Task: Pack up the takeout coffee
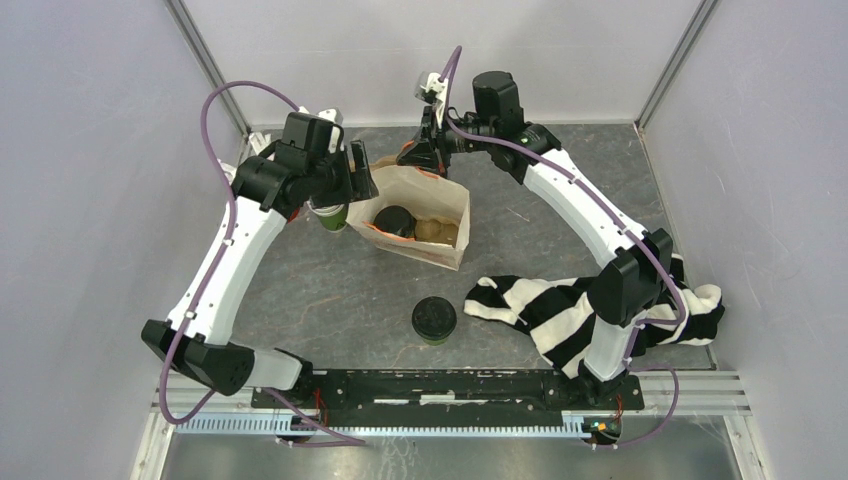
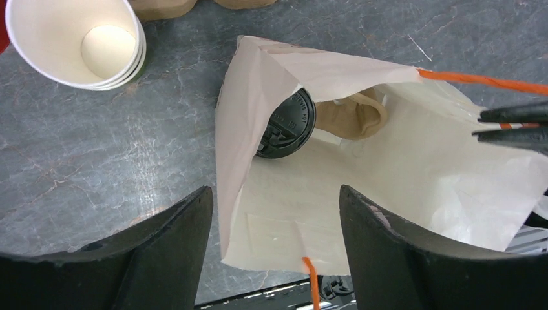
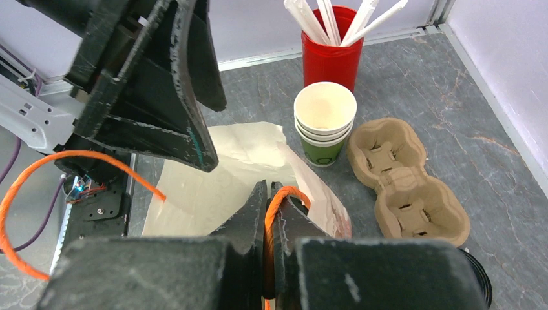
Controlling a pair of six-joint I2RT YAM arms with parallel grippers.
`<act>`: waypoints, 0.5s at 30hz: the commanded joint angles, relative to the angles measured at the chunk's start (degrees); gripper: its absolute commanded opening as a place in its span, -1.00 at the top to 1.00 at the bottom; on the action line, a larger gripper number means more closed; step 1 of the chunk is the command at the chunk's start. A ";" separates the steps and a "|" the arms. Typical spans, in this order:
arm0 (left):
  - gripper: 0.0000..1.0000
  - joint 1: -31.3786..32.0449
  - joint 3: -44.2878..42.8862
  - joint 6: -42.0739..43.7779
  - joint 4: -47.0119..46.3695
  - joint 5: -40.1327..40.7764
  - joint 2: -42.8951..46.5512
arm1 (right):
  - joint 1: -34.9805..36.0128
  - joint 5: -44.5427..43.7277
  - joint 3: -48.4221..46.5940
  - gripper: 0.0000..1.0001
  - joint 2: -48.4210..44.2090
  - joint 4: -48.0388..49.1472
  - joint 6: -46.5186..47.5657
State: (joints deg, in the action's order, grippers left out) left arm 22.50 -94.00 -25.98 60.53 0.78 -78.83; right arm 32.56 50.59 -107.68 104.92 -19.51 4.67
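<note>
One green takeout cup with a black lid stands on the table in front of the white paper bag. A second black-lidded cup stands inside the bag and shows in the left wrist view. My right gripper is shut on the bag's orange handle at the far rim and holds the bag open. My left gripper is open and empty above the bag's left edge. The bag's other orange handle hangs loose.
A brown pulp piece lies in the bag beside the cup. A stack of open green cups and a red cup with white straws stand to the left of the bag, and a brown pulp carrier stands behind the bag. A black-and-white striped cloth lies at the right.
</note>
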 commanded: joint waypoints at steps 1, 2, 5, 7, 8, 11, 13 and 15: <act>-0.51 -0.28 0.96 4.15 -5.17 -1.41 -2.27 | -0.13 1.72 -2.76 1.00 0.16 0.87 1.52; -0.46 -0.32 1.34 4.44 -6.22 -1.09 -2.89 | -0.13 1.69 -2.71 1.00 0.04 0.50 1.81; -0.25 -0.29 1.14 5.07 -7.61 1.64 -4.88 | -0.14 1.62 -2.84 1.00 0.01 -0.63 2.64; -0.14 -0.27 1.79 5.72 -9.69 2.93 -5.14 | -0.09 1.37 -2.66 1.00 -0.11 -1.14 2.93; -0.07 -0.29 2.42 6.11 -10.47 3.33 -5.37 | -0.17 1.44 -2.52 1.00 -0.14 -1.19 2.83; 0.27 -0.27 3.24 6.54 -11.36 3.81 -6.32 | 0.05 -0.41 -2.28 0.88 -0.54 -1.84 2.23; 0.49 -0.34 4.46 6.24 -12.38 4.47 -5.68 | 0.05 -6.62 -2.19 0.54 -1.50 -3.78 0.31; 0.59 -0.33 5.96 6.07 -13.65 5.66 -4.51 | -0.01 -13.41 -1.93 0.22 -2.89 -7.04 -2.74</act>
State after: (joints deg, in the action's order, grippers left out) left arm 22.46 -89.76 -22.17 51.64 3.53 -84.99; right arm 32.62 47.53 -107.77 104.97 -22.65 5.32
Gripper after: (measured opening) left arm 0.246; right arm 0.273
